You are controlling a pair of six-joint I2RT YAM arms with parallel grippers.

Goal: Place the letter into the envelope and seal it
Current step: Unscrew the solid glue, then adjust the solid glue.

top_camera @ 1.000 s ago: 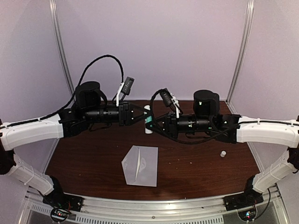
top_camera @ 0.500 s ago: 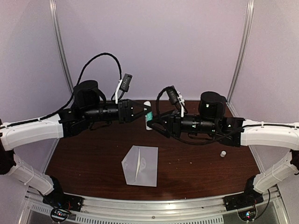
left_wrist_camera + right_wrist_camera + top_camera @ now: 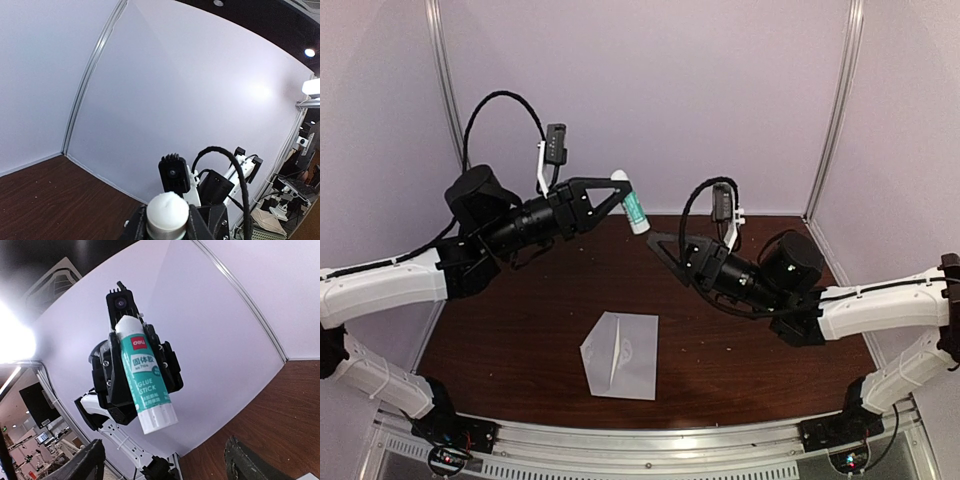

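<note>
Teal-and-white plastic glue stick (image 3: 633, 208), top view, rose, clamped in left gripper (image 3: 613, 192); right gripper (image 3: 665, 258) let go, jaws wide; pale grey paper envelope (image 3: 625, 355) lay front-centre | left wrist: stick's white end gripped | right wrist: stick opposite, apparently ready for gluing.

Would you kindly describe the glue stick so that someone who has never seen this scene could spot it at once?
Start at the dark wooden table and look above the middle of its far side. There the left claw holds the glue stick aloft, tilted. It is a white tube with a green label, unlike the flat pale envelope lying on the table.
</note>
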